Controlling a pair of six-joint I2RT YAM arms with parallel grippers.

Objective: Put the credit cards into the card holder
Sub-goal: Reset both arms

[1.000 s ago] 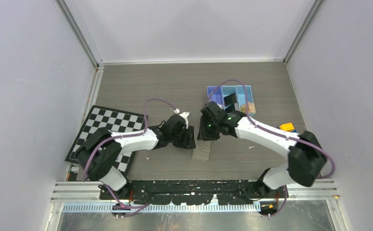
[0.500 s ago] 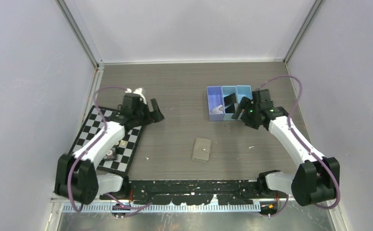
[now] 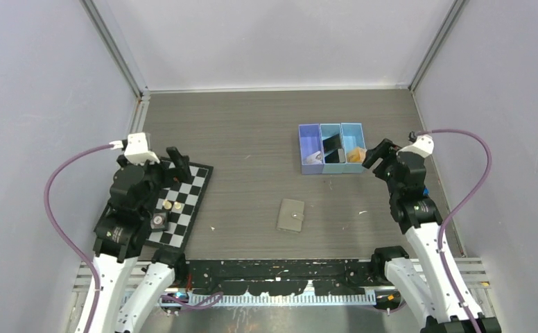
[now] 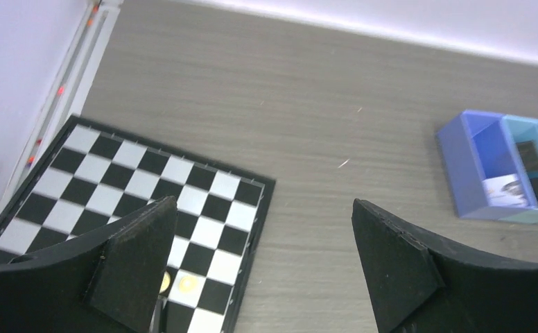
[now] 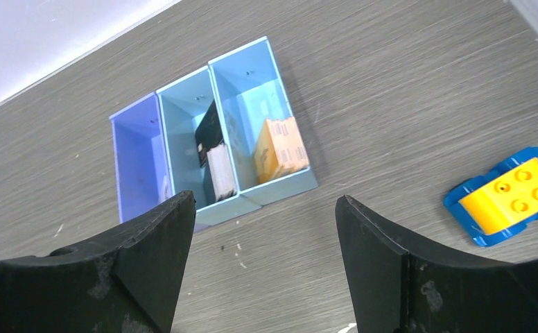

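Grey wood-grain table [image 3: 252,132]. Black-and-white checkerboard [image 3: 195,196] sits at the left edge, slightly skewed; two small gold discs [image 3: 172,206] lie side by side on it, with a darker round piece [image 3: 158,220] just nearer. Three-compartment tray [image 5: 136,156] sits right of centre: one purple bin, two light-blue. Yellow studded brick [image 5: 512,200] on a blue base lies well right of the tray. A few white specks [image 3: 362,212] on the tabletop.

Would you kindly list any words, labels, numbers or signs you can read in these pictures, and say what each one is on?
None is legible in any view.
The orange card in the tray: any print is too blurred to read.
The whitish card: dark marks, too small to read.
The card holder: no marking shows.
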